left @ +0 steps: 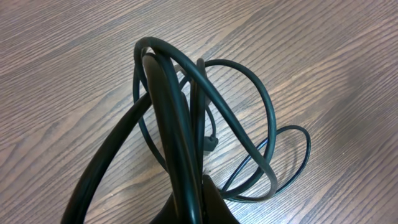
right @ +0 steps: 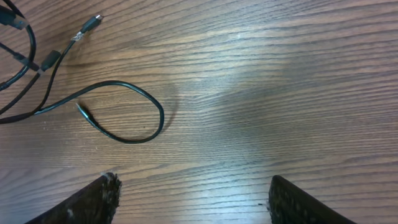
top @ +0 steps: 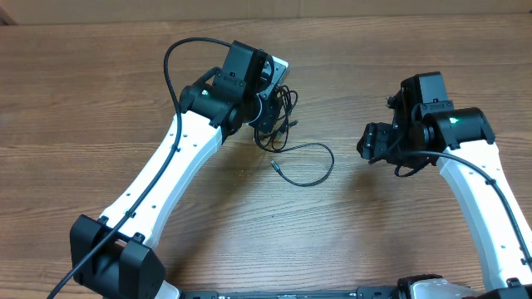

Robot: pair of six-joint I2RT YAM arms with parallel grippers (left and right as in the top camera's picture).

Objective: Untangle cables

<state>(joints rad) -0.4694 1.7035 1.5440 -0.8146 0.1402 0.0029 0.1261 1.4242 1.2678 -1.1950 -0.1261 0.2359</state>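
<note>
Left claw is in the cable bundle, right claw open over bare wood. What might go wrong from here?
1. Loops of the cables wrap around the shut left claw; pulling may tighten the tangle rather than free it.
2. The loose tail lies unheld on the table, so it may drag along behind.
3. The open right claw hangs apart from that tail; closing here would likely grab nothing.

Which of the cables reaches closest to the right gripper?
The single cable looping out across the table; the other cables are bunched at the left gripper.
</note>
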